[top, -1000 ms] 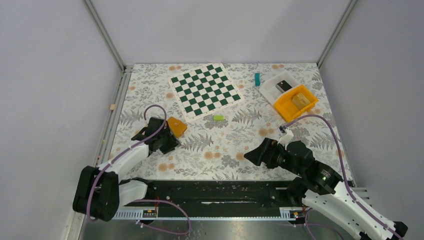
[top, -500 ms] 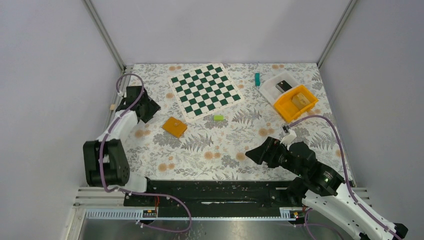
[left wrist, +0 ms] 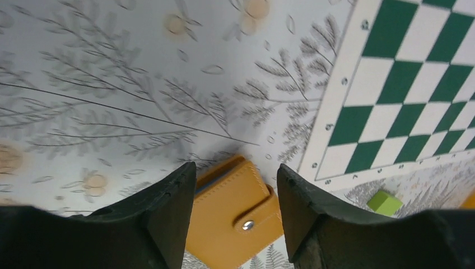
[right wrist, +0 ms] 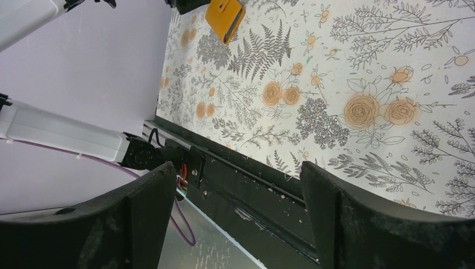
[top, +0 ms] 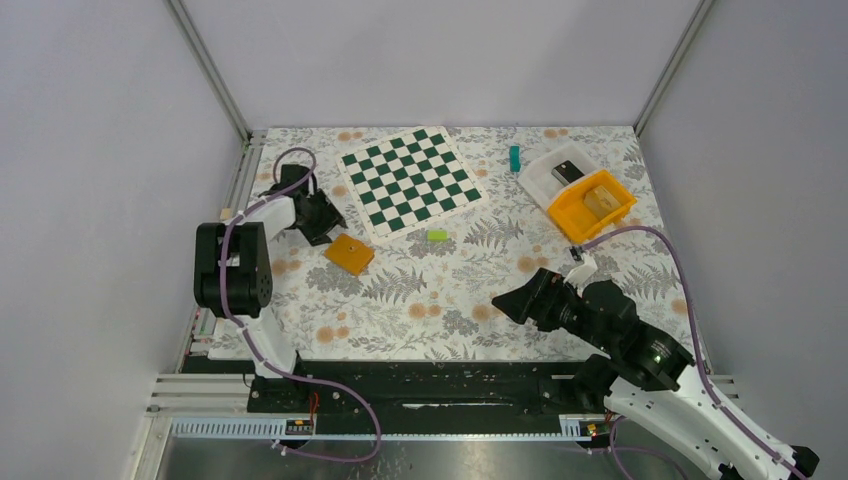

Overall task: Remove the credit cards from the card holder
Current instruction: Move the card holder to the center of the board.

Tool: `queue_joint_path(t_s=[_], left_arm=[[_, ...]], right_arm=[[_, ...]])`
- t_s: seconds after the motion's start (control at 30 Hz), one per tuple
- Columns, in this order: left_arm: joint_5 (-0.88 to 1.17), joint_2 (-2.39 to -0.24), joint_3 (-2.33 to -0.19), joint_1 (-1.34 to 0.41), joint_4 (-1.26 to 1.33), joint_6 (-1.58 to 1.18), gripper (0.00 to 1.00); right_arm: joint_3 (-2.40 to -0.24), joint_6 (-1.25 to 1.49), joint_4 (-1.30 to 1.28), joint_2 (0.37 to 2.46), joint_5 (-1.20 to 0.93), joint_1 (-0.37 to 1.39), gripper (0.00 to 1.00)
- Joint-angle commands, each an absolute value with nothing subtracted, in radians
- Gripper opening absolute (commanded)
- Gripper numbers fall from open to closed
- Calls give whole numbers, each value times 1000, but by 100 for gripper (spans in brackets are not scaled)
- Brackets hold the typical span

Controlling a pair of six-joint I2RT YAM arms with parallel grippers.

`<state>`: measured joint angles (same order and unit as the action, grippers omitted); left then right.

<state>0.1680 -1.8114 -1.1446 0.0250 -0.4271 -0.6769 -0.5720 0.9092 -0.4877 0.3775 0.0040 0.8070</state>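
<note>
The orange card holder [top: 349,253] lies shut on the floral table, its snap flap closed. In the left wrist view the card holder [left wrist: 235,216] sits just below and between my open fingers [left wrist: 168,213], not touched. A thin blue edge of the credit cards [left wrist: 208,184] shows in its side; the rest of the cards is hidden inside. My left gripper [top: 325,222] is open just up-left of the holder. My right gripper [top: 505,300] is open and empty, raised at the front right. The holder is far off in the right wrist view [right wrist: 225,17].
A green-and-white chessboard mat [top: 410,182] lies behind the holder. A small light-green block [top: 437,235] is to its right and a teal block [top: 514,158] farther back. An orange bin [top: 590,205] and a white tray [top: 555,172] stand at the back right. A metal rail [top: 228,215] runs along the left.
My left arm left the holder, swung out to the far left wall, and has come back toward the holder from the upper left. The holder and the right arm have barely moved.
</note>
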Motion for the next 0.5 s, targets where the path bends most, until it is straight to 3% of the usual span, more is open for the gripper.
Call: queue_joint_path(t_s=[0.0, 0.23, 0.47], left_arm=[[251, -1766, -1092, -49, -389, -659, 54], [286, -1667, -932, -201, -355, -626, 52], [326, -1552, -818, -408, -246, -656, 52]], right_arm=[[-580, 880, -466, 374, 55, 815, 87], [-703, 687, -637, 425, 195, 814, 89], [-648, 666, -560, 449, 148, 814, 86]])
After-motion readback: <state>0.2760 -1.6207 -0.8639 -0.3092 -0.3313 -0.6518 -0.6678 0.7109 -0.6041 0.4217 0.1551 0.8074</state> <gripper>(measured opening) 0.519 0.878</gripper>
